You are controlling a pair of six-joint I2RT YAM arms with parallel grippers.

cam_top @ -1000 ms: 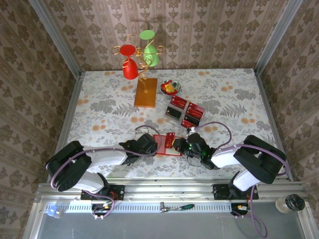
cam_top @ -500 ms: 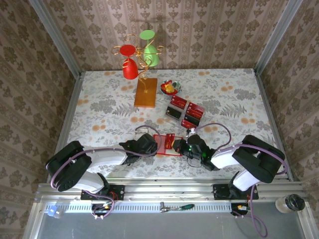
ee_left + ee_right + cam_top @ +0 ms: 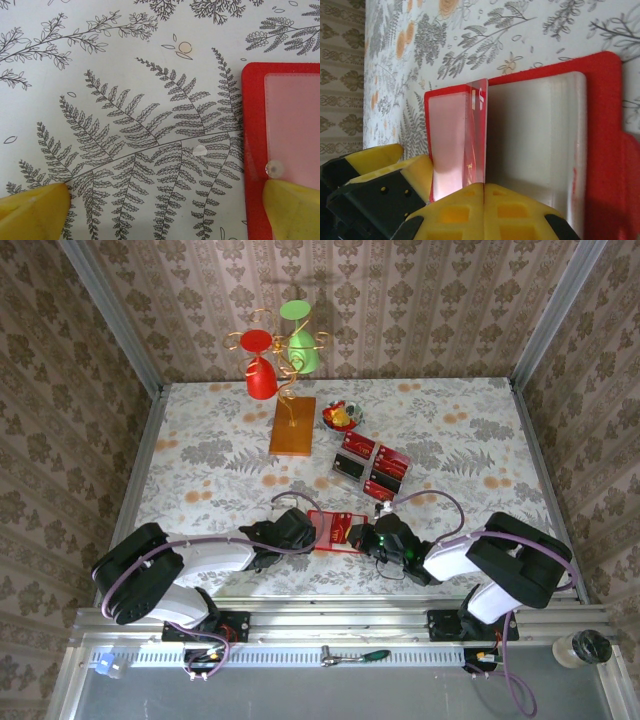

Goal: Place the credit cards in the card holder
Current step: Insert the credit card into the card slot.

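The card holder (image 3: 328,532) lies open on the table near the front, red with pale pockets (image 3: 540,135). My right gripper (image 3: 484,186) is shut on a red credit card (image 3: 478,131), held on edge over the holder's inner fold. My left gripper (image 3: 165,215) is open at the holder's left side; its right finger (image 3: 292,210) rests on the red edge (image 3: 254,150) and its left finger (image 3: 35,210) on the tablecloth. In the top view the left gripper (image 3: 306,530) and the right gripper (image 3: 358,535) flank the holder. More credit cards (image 3: 385,464) lie in a clear tray.
The clear tray (image 3: 341,476) sits just behind the holder. Further back stand an orange-based wire stand (image 3: 292,426) with red and green cups and a small bowl (image 3: 341,417). A screwdriver (image 3: 352,657) and a bottle (image 3: 582,648) lie on the front rail.
The right gripper has edged slightly left over the holder with the card. The left arm has not moved.
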